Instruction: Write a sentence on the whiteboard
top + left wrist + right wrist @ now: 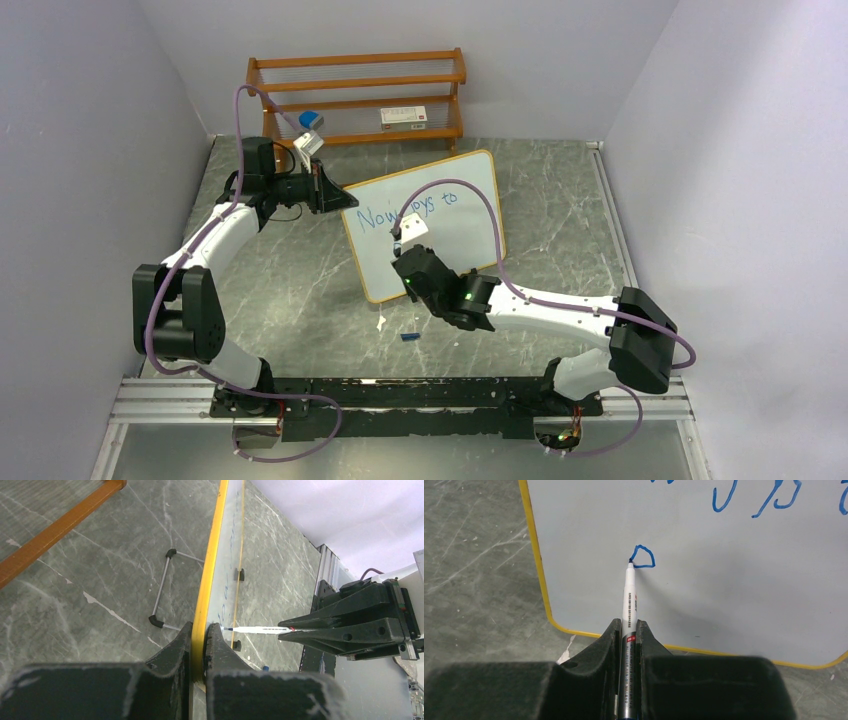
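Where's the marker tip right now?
Right wrist view: the marker, in the right pincer, touches the whiteboard at the left of a small blue loop, below the first row.

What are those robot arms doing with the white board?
They are writing on it. The left pincer clamps the whiteboard by its edge. The right pincer grips a marker with its tip on the board, at a small blue loop under the first row of the sentence.
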`<state>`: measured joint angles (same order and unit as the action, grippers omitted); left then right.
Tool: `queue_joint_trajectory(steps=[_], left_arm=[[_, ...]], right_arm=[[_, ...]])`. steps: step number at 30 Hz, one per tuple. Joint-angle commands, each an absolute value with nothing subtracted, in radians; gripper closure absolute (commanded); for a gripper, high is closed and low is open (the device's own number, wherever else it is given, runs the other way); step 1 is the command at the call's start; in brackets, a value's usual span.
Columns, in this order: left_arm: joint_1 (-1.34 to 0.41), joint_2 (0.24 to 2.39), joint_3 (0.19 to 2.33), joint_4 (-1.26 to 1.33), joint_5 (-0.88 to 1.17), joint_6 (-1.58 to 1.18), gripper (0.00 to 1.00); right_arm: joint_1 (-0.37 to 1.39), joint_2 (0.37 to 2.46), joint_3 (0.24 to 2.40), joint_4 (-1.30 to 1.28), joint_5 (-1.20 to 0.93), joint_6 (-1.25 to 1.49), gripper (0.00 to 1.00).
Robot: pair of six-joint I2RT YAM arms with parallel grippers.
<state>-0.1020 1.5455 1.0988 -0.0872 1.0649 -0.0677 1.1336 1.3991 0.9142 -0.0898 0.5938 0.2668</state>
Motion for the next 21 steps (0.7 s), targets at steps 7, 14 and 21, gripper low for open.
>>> queue_joint_trajectory(steps=[7,14,21], left_arm=[[-0.150,1.612,1.052,-0.198,0.867,0.080,0.95],[-0.152,1.612,1.052,-0.199,0.867,0.080,0.95],[-0.152,1.614,1.052,-0.201,0.867,0.080,0.95]], right_arm=[[1.127,1.430,0.901,-0.147,0.587,0.287,1.00],[1.126,1.423,0.889,-0.170,0.595,0.298,1.00],[1.126,1.417,0.881,-0.182,0.614,0.302,1.00]])
